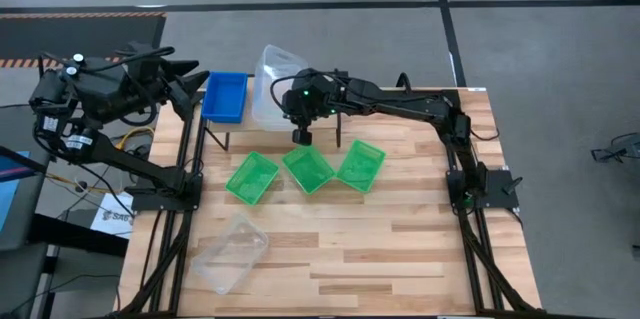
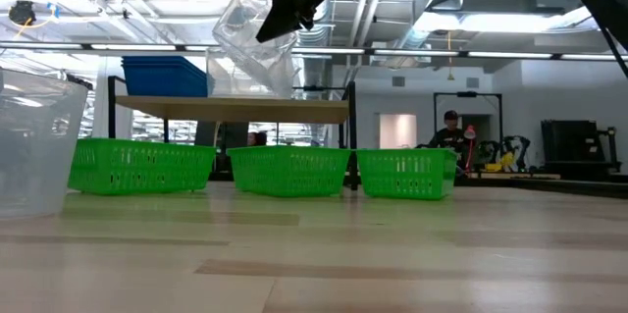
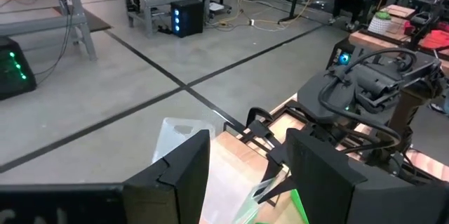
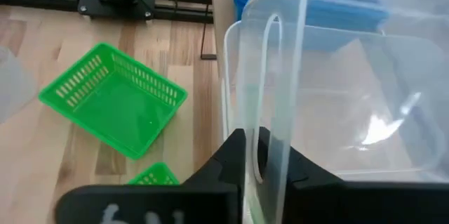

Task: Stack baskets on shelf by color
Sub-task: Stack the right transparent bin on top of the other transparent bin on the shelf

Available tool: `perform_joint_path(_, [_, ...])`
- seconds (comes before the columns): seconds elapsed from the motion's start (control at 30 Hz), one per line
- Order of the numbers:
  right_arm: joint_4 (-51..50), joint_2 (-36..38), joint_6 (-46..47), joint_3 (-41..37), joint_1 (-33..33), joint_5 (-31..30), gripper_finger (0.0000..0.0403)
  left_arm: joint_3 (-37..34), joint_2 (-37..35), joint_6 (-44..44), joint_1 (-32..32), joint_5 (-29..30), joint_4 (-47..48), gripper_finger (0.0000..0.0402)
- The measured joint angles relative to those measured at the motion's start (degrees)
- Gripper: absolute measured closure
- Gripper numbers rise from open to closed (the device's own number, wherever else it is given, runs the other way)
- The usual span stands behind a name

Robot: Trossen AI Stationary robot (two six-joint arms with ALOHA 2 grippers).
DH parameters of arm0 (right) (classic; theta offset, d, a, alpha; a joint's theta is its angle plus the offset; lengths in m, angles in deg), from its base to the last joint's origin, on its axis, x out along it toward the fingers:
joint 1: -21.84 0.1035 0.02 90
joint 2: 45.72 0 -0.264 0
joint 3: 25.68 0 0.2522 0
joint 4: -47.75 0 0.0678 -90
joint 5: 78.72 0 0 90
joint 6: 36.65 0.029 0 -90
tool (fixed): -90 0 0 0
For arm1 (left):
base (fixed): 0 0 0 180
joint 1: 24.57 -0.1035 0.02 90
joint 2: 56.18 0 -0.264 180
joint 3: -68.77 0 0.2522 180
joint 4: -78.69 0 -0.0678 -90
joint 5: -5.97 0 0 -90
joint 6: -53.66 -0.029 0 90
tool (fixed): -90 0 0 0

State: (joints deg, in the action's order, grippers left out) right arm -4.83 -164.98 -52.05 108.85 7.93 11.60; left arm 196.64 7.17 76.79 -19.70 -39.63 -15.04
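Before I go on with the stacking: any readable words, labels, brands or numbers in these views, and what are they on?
"SA…": start of a word on the white sheet beside the table's left edge, high view; the rest is hidden.
White marks on the right pincer body, right wrist view: too blurred to read.
White marks on the left pincer body: cut off, unreadable.

Right hand [image 1: 300, 136] over shelf [image 1: 262, 122], beside clear basket [image 1: 271, 84].

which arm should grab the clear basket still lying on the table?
Left, probably. That clear basket lies at the table's front-left, on the left arm's side; the left gripper is open and empty. The right gripper is busy with a tilted clear basket at the shelf.
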Motion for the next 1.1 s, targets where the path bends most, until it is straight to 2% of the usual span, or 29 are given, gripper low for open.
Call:
perform_joint_path(0.27, [1.3, 0.1, -0.3, 0.3, 0.0, 0.0, 0.0271, 0.0, 0.0, 0.0, 0.0, 0.0, 0.0, 0.0226])
perform_joint_path(0.47, [0.5, 0.2, -1.0, 4.3, 0.0, -0.4, 0.0230, 0.0, 0.0, 0.1, 0.0, 0.0, 0.0, 0.0226])
perform_joint_path(0.67, [-3.1, 0.2, -1.6, 10.1, 0.0, -0.4, 0.0220, 0.0, 0.0, 0.1, 0.0, 0.0, 0.0, 0.0226])
perform_joint_path(1.1, [-7.8, -0.1, -1.6, 8.8, 0.2, -0.2, 0.0221, 0.0, 0.0, 0.2, 0.0, 0.0, 0.1, 0.0226])
